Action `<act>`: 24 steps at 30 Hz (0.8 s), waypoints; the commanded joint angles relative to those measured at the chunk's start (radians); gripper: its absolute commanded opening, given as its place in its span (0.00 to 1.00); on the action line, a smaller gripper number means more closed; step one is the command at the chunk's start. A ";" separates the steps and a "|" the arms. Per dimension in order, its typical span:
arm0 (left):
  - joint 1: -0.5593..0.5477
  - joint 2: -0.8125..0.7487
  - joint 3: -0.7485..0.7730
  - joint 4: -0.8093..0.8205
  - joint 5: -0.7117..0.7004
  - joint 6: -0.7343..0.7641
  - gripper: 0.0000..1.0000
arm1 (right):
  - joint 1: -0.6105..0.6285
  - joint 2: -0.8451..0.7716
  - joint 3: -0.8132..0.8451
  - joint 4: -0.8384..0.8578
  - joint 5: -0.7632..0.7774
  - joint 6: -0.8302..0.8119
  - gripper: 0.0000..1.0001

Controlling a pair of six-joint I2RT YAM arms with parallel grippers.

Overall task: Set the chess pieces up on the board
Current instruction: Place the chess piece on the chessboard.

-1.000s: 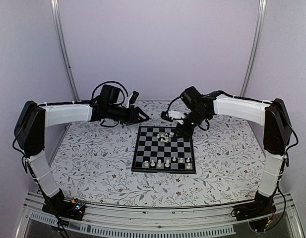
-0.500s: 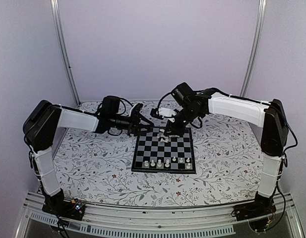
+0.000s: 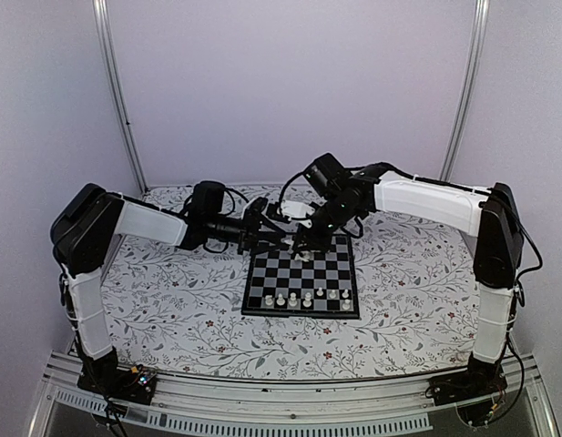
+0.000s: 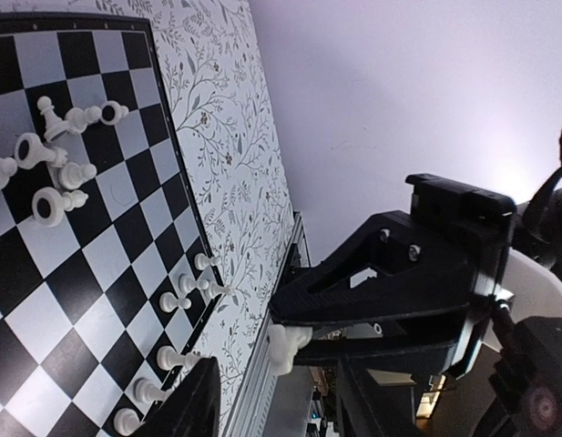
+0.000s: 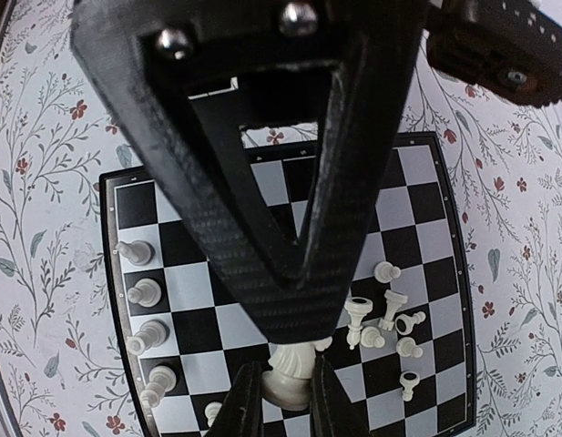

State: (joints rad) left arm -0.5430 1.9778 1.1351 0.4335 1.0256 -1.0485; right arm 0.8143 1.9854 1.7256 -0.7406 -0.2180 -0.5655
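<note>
Just inside the board's point(image 3: 290, 273) far edge, right gripper point(image 5: 287, 401) pinches piece point(image 5: 290, 375); left gripper point(image 4: 273, 414) gapes.

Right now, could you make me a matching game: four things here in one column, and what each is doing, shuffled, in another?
Things:
1. right gripper
2. left gripper
3. row of pieces
4. cluster of pieces

States:
A. lying toppled on the board
B. open, holding nothing
C. standing upright along the board's near edge
D. shut on a white piece

Pairs: 1-D, 2-B, 3-C, 4-A
</note>
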 commanded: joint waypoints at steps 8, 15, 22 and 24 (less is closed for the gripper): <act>-0.038 0.030 0.005 0.053 0.059 -0.022 0.33 | 0.026 0.013 0.046 -0.005 0.024 -0.006 0.11; -0.040 0.031 -0.001 0.093 0.072 -0.041 0.16 | 0.027 0.022 0.045 -0.009 0.023 -0.005 0.11; -0.040 0.047 -0.005 0.111 0.068 -0.058 0.27 | 0.030 0.004 0.033 -0.008 0.007 -0.006 0.11; -0.040 0.048 -0.006 0.122 0.067 -0.066 0.27 | 0.033 0.003 0.027 -0.011 0.004 -0.006 0.11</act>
State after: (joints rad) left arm -0.5735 2.0014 1.1339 0.5030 1.0767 -1.1034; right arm 0.8333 1.9877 1.7447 -0.7414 -0.2035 -0.5655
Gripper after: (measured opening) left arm 0.269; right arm 0.147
